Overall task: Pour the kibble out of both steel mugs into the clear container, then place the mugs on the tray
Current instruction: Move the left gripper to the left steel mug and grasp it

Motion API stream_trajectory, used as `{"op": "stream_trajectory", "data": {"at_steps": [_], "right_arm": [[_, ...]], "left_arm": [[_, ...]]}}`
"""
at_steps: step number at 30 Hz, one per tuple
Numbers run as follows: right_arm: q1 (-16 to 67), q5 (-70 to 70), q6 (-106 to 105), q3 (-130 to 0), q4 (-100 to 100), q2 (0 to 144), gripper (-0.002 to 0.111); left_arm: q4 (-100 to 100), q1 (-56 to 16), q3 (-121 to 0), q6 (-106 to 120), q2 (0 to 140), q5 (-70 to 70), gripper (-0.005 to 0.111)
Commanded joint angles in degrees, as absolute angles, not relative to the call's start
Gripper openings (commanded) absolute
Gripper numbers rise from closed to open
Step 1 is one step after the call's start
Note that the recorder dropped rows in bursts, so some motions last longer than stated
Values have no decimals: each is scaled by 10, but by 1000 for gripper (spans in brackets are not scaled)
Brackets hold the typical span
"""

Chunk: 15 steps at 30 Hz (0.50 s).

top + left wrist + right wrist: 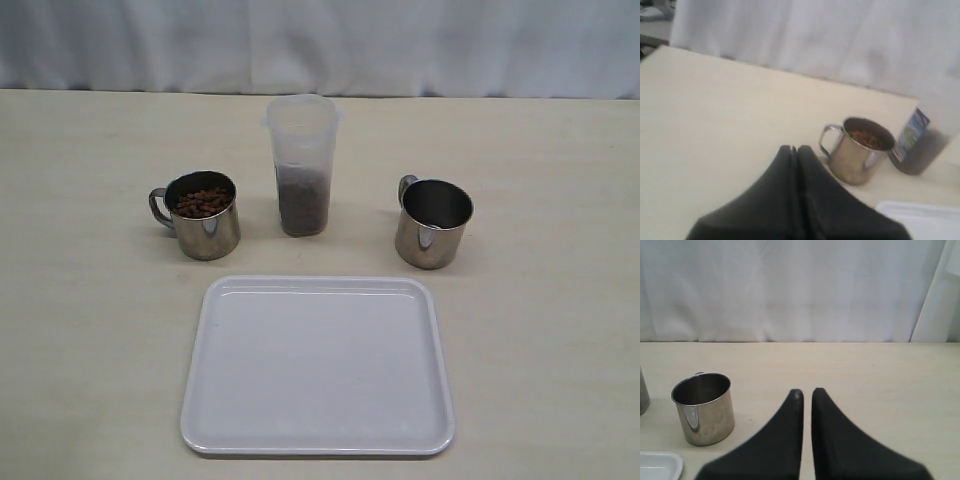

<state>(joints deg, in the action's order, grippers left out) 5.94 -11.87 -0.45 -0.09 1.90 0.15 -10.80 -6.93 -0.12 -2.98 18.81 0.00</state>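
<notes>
Since the short, shiny left steel mug (205, 222) with its loop handle is heaped with small reddish-brown kibble (203, 202) while the matching right steel mug (433, 225) looks empty, the step in hand is, I judge, the left arm's pour. The tall, translucent plastic clear container (302, 165) stands between the mugs, already partly filled with pellets. The wide, flat white plastic tray (318, 400) lies bare in front of all three.

To do the pour well, the black left gripper (796, 150) must open first and take the mug by the wall or rim near the handle. It should then lift the mug over the narrow mouth and tip slowly (a quick tilt would likely scatter pellets on the pale table (90, 330)).

That gripper hangs above and short of its mug, angled down toward it, fingers pressed together and holding nothing. The black right gripper (806, 392) is likewise closed and empty, level over the table, with its mug off to one side and apart from it. Neither arm shows in the exterior view.
</notes>
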Motion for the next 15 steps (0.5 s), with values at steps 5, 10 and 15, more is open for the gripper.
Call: {"op": "stream_trajectory", "data": {"at_steps": [5,10,15], "right_arm": [[61,-120,-4,0,24,0,5],[61,-120,-4,0,24,0,5],[61,-120,-4,0,24,0,5]], "left_arm": [[-6,-211,0,-28,433,-250,0],[56,-214,-2,-26,572,-325,13],[54,-214,-38,0,701,-398,48]]}}
